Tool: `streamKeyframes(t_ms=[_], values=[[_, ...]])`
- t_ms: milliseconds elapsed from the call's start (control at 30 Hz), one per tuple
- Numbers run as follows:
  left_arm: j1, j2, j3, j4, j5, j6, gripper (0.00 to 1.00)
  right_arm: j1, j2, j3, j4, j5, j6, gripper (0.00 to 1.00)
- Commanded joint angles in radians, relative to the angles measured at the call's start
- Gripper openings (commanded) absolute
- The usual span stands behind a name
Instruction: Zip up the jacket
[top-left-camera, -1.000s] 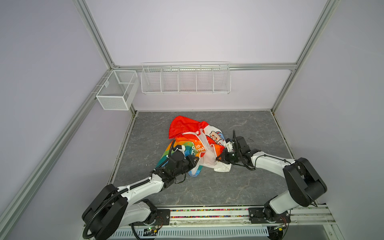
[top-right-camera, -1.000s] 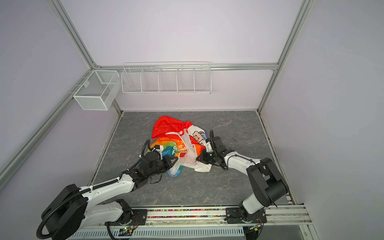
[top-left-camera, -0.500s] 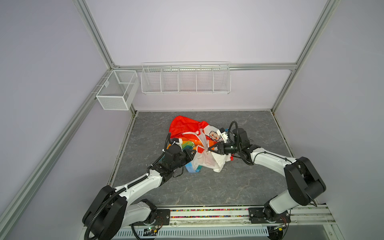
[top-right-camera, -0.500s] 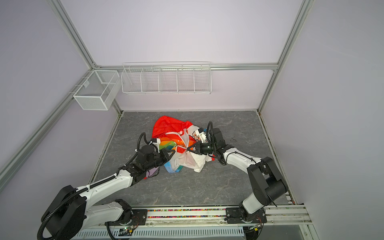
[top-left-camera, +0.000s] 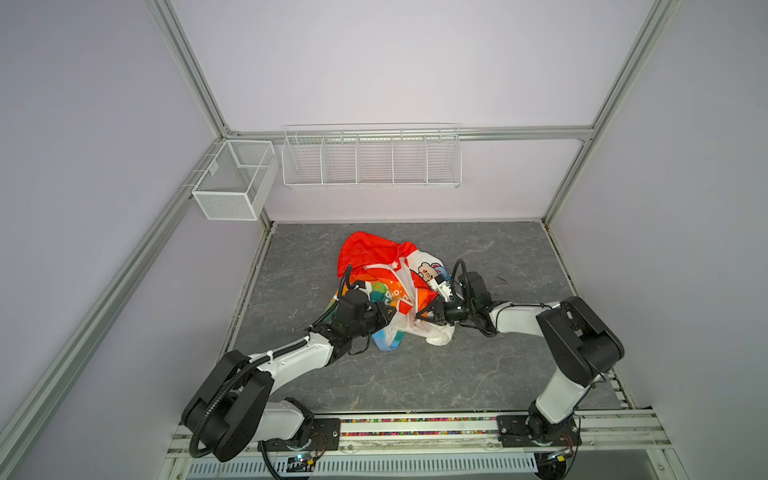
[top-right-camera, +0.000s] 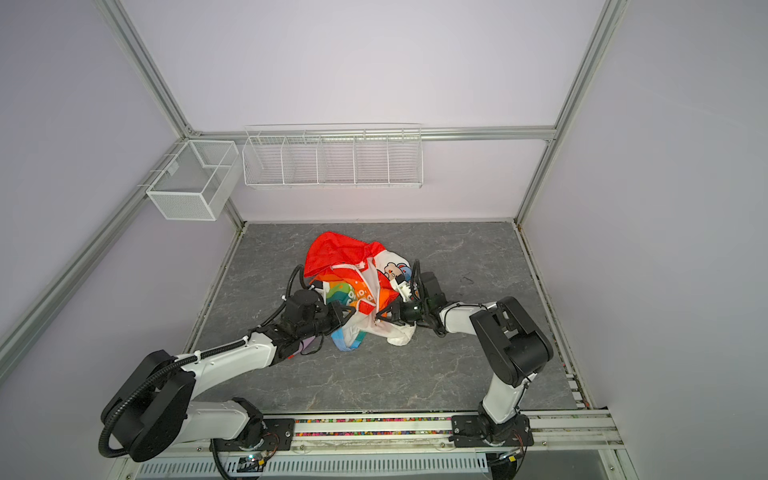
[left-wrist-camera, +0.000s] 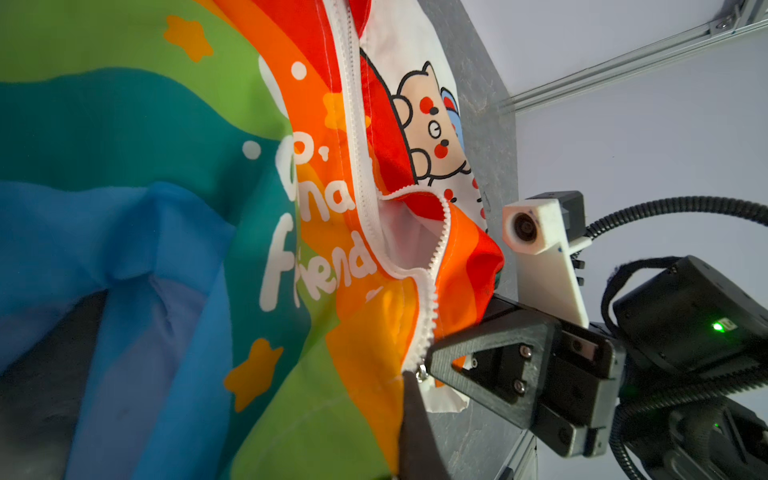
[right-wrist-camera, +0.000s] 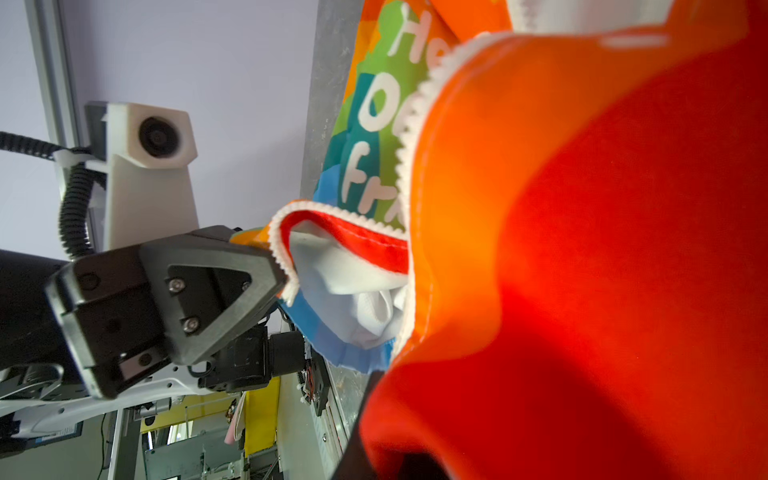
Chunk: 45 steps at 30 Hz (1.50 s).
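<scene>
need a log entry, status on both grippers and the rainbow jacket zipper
Left gripper shut on thin rainbow-striped jacket, one zipper edge. Right gripper shut on the other edge. Halves unjoined; white lining bulging between.

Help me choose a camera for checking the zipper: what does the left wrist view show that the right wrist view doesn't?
Only the left wrist view: the right gripper pinching one zipper edge of the jacket, a small metal piece at its tip, and the bear print.
Only the right wrist view: the left gripper pinching the other zipper edge.
Both: the white zipper teeth, their two rows not joined, the white lettering and the rainbow stripes.
</scene>
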Motion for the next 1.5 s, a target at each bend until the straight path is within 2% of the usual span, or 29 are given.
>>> streamKeyframes(t_ms=[0,133,300,633,800,1467], values=[[0.004,0.013,0.025,0.031,0.013,0.012,0.00,-0.006,0.033,-0.018,0.024,0.047,0.003,0.07],[0.004,0.009,0.026,0.021,0.010,0.016,0.00,-0.010,0.050,-0.035,0.002,0.100,0.003,0.12],[0.004,0.004,0.039,-0.003,0.009,0.024,0.00,-0.011,0.039,-0.052,-0.037,0.145,-0.011,0.23],[0.003,0.012,0.063,-0.020,0.016,0.035,0.00,-0.011,-0.035,-0.076,-0.111,0.205,-0.030,0.33],[0.002,0.010,0.062,-0.013,0.027,0.038,0.00,-0.010,-0.030,-0.067,-0.100,0.189,-0.024,0.33],[0.002,-0.021,0.055,-0.024,0.026,0.035,0.00,0.016,0.020,-0.019,-0.097,0.127,-0.051,0.19]])
